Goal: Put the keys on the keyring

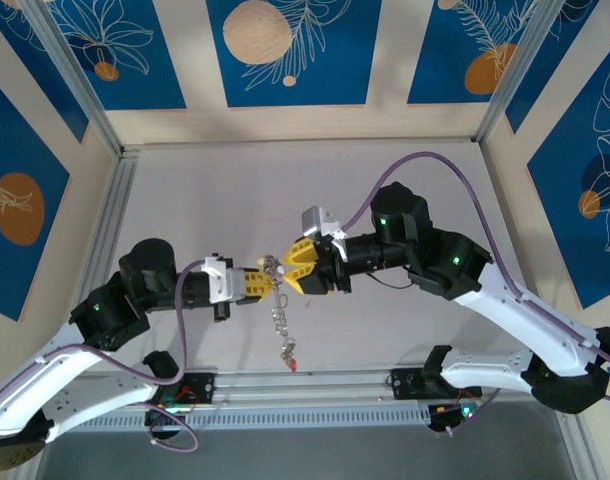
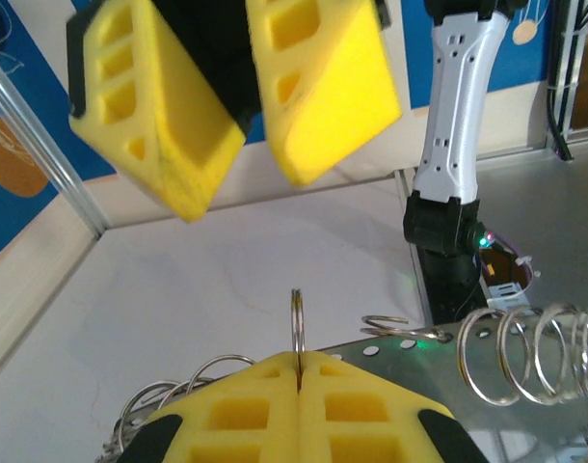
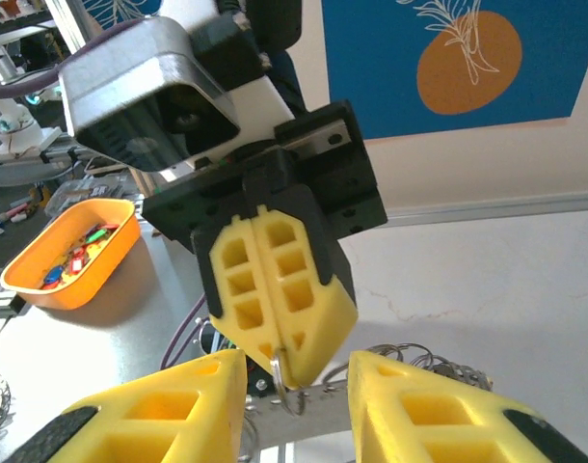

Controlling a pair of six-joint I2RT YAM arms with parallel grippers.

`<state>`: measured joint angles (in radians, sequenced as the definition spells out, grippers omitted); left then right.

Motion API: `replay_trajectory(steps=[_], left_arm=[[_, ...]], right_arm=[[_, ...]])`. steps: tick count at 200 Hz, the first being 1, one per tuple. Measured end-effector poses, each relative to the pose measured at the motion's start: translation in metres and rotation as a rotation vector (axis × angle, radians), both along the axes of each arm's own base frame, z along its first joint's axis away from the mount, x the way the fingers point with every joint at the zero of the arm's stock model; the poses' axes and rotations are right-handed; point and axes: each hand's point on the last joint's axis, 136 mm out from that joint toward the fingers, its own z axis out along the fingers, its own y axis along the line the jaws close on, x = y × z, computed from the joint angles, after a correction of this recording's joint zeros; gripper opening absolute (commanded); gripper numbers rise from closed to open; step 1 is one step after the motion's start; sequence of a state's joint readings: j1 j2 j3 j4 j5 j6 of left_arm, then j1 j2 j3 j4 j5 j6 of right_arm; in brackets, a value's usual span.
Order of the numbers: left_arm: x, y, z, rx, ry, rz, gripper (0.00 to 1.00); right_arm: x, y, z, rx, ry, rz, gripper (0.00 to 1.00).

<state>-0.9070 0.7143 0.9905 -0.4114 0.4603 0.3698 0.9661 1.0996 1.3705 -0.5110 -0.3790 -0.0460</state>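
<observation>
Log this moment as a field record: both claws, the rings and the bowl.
left claw: shut on a thin metal ring, held upright at its fingertips
right claw: open, facing the left claw tip to tip, close to the ring
ring chain: linked metal rings trailing away from the claws, red tag at the far end
orange bowl: on a grey surface, small coloured pieces inside, too small to name

Two grippers (left gripper (image 1: 269,279), right gripper (image 1: 293,268)), one orange bowl (image 3: 92,285)

Cream walls (image 1: 195,60) with blue leaf-patterned panels (image 1: 315,60), aluminium frame posts (image 1: 75,75), pale grey tabletop (image 1: 185,195), even light.
</observation>
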Motion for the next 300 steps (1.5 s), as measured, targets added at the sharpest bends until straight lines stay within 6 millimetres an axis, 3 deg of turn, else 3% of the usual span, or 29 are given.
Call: replay_trajectory(steps=[49,98,140,199,240,279,300], left_arm=[[0.011,-0.003,-0.012,0.067,0.001,0.034,0.00],[0.013,-0.002,-0.014,0.093,-0.011,0.045,0.00],[0.015,-0.004,-0.019,0.113,-0.002,0.049,0.00],[0.016,-0.007,-0.020,0.142,0.018,0.043,0.00],[0.018,-0.007,-0.022,0.154,0.025,0.049,0.00],[0.019,-0.007,-0.023,0.157,0.025,0.056,0.00],[0.022,-0.007,-0.017,0.129,0.006,0.072,0.21]], right_arm=[[-0.003,-0.002,-0.005,-0.051,0.011,0.021,0.34],[0.004,-0.003,-0.034,-0.173,0.009,0.004,0.33],[0.007,0.000,-0.048,-0.223,-0.004,0.016,0.32],[0.013,0.007,-0.053,-0.244,-0.049,0.035,0.21],[0.014,0.008,-0.058,-0.261,-0.074,0.044,0.00],[0.015,0.007,-0.058,-0.261,-0.095,0.037,0.00],[0.019,0.004,-0.054,-0.215,-0.126,0.007,0.00]])
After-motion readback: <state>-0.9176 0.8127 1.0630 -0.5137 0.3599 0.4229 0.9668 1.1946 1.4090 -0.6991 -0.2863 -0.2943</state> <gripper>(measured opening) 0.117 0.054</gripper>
